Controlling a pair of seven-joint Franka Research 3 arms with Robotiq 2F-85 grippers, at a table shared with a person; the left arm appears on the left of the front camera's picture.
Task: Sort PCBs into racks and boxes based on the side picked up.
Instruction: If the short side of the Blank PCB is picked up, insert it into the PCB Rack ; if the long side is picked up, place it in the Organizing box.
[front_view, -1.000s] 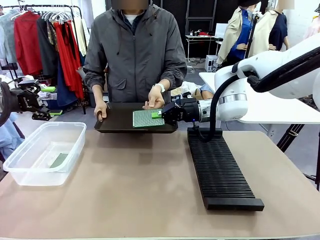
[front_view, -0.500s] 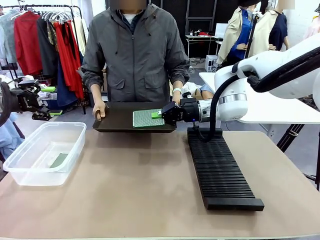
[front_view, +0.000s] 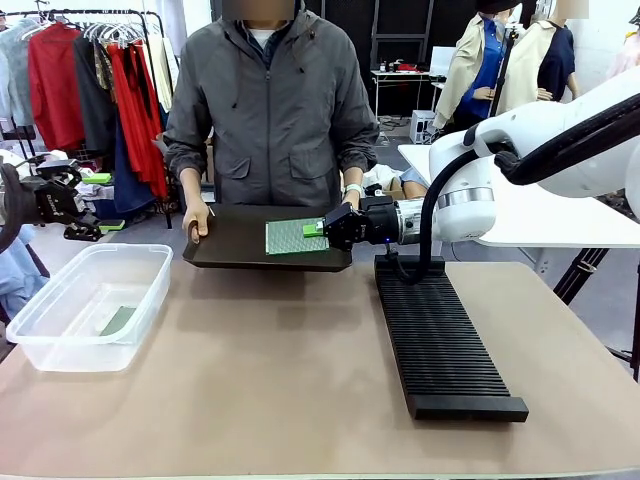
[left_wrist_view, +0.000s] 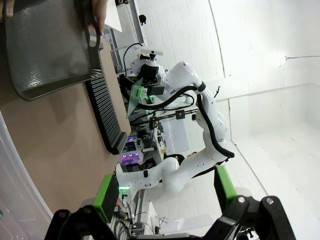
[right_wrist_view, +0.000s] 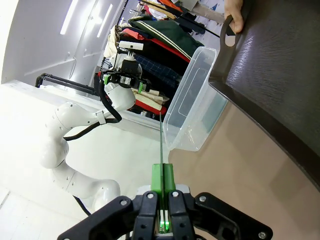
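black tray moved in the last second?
Yes, slightly: the black tray has drifted toward picture left in the front view, away from the slotted rack, which has stayed put.

The tan table (front_view: 280, 390) carries two things directly. The black slotted rack (front_view: 440, 335) lies lengthwise on its right part, one short end toward the robot's edge and the other toward the far edge. Well to the left of the rack, across a wide bare stretch of tabletop, sits the clear plastic tub (front_view: 88, 358). Just beyond the rack's far-left corner a person (front_view: 270, 110) holds a black tray (front_view: 235, 245) at the far edge. Whether it rests on the table cannot be told.
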